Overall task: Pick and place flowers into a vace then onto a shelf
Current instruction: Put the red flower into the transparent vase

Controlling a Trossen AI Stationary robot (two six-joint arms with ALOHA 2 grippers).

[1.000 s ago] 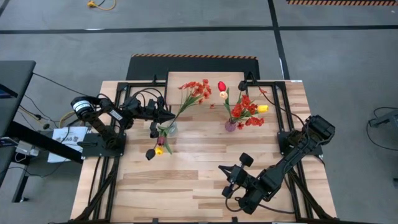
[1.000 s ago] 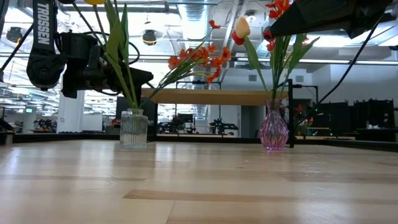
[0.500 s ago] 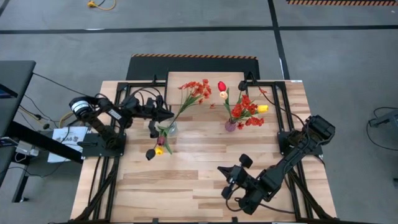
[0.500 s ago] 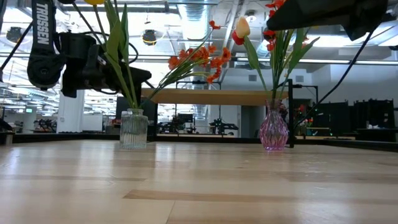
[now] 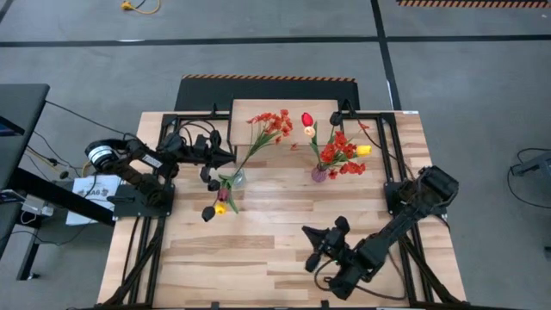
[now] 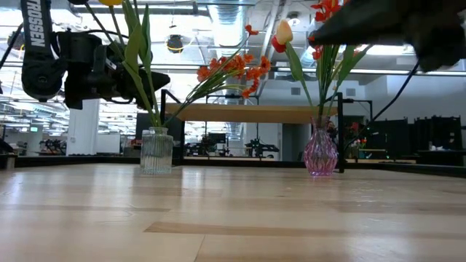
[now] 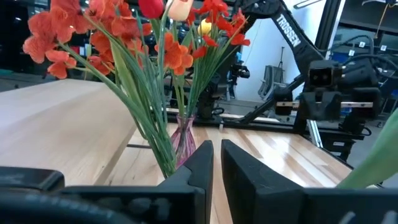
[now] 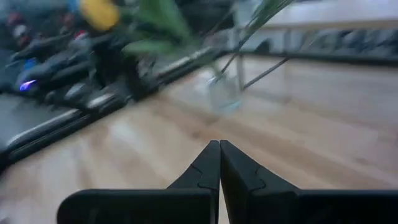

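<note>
**Flowers in both vases, shelf step not begun**

Nearest, the right gripper [image 5: 310, 233] hangs over bare table, jaws clenched on nothing. Farther off, the left gripper [image 5: 225, 156] sits just beside the clear vase [image 5: 233, 178], nearly closed and empty. The flowers [image 5: 337, 151] fill it and the pink vase [image 5: 319, 174] — both on the table, the shelf [image 5: 258, 109] behind. Next, I judge, grip a vase; its rim is hidden by stems.
</note>
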